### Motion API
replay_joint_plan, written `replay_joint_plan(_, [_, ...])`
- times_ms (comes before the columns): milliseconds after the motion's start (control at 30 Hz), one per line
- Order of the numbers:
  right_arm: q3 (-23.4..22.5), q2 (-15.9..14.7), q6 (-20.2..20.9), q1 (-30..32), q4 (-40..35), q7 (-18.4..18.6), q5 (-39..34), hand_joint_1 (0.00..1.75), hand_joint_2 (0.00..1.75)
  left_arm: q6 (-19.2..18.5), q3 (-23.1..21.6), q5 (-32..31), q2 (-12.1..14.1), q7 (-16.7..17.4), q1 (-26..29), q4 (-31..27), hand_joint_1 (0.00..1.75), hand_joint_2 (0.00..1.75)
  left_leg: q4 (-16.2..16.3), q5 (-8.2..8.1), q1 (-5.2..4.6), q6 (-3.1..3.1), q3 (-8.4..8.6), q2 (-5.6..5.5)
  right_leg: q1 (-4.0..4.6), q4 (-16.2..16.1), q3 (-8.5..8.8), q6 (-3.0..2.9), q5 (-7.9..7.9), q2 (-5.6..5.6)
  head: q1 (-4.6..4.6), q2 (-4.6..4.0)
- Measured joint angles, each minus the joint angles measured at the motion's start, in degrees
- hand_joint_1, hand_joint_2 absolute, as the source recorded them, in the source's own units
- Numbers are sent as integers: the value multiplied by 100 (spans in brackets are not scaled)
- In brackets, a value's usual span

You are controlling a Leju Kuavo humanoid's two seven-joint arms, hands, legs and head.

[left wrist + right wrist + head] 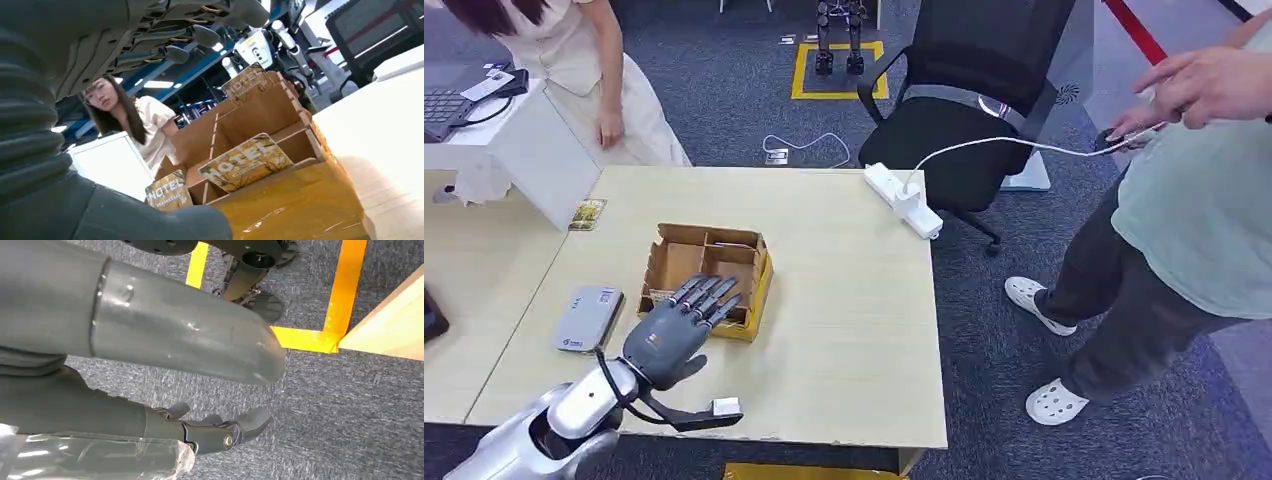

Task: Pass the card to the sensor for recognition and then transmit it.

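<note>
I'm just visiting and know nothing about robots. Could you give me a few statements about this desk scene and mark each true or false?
1. The robot's left hand hovers over the partitioned brown cardboard box with its fingers spread. True.
2. The box holds cards printed "HOTEL". True.
3. The flat grey card reader sits inside the box. False: it lies on the light wooden table, beside the box.
4. The white power strip lies on the floor. False: it rests at the table's far edge.
5. The right hand holds a card. False: it hangs over the grey carpet, holding nothing.
</note>
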Motion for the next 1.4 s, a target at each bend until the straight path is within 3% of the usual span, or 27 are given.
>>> replay_joint_plan(267, [-22, 35, 0, -1, 0, 0, 70, 0, 0, 35, 20, -197, -365, 398, 54, 350, 0, 175, 0, 0, 0, 0, 0, 0, 0, 0, 0, 0, 0, 0, 0, 0])
replay_joint_plan(700, [-44, 63, -9, 11, -33, 15, 149, 0, 0, 39, 467, 37, -712, 428, 135, 660, 0, 175, 0, 0, 0, 0, 0, 0, 0, 0, 0, 0, 0, 0, 2, 0])
replay_joint_plan(1233, [-138, 79, -7, 52, -79, 18, 173, 0, 0, 105, 835, 48, -826, 485, 198, 682, 0, 175, 0, 0, 0, 0, 0, 0, 0, 0, 0, 0, 0, 0, 0, 0])
replay_joint_plan(1400, [-162, 79, -7, 52, -79, 17, 190, 0, 0, 66, 837, 116, -815, 324, 201, 682, 0, 175, 0, 0, 0, 0, -1, 0, 0, 1, 1, 0, 0, 0, -2, 0])
